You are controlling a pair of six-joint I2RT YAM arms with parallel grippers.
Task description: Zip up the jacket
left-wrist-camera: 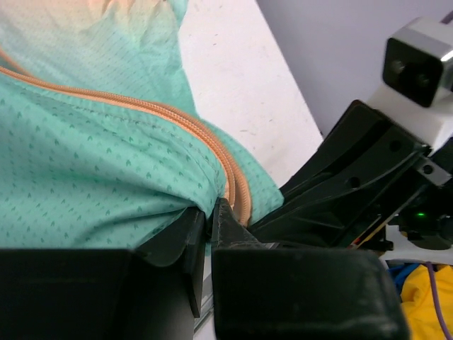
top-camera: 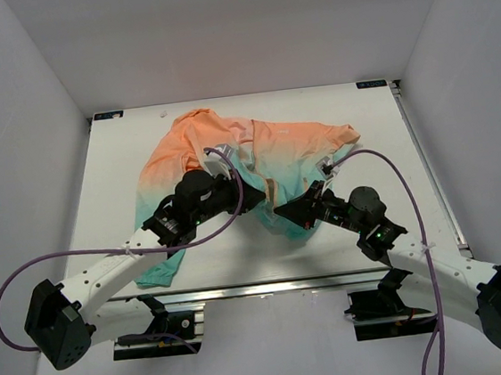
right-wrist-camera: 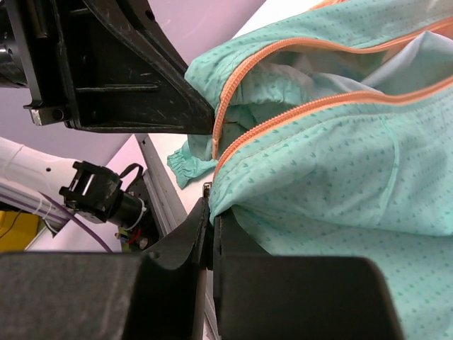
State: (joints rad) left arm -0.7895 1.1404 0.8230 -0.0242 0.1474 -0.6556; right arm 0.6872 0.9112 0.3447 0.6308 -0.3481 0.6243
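Looking at the jacket (top-camera: 256, 155) bunched mid-counter (top-camera: 123, 165) — orange hood end toward the far edge, teal hem toward the near edge, one sleeve trailing to the near-left corner. Not zipped: can see two orange zipper (right-wrist-camera: 297, 106) tapes apart in the right wrist view, lining showing between.

Have the left hand (left-wrist-camera: 210, 216) pinched shut on the hem right at the zipper's bottom end. Have the right hand (right-wrist-camera: 211, 209) clamped shut on a hem edge too, apparently the other front panel. Can't make out slider or pin in any view.

Judging handling: thin, light, floppy, probably slick — will bunch and slide rather than resist. No fragility worry beyond snagging loose fabric in the teeth.

Best to grip on the tape or hem seam, not the loose panel, close under the slider, and to hold the bottom taut while pulling up. Expect to need both bottom ends lined up first.
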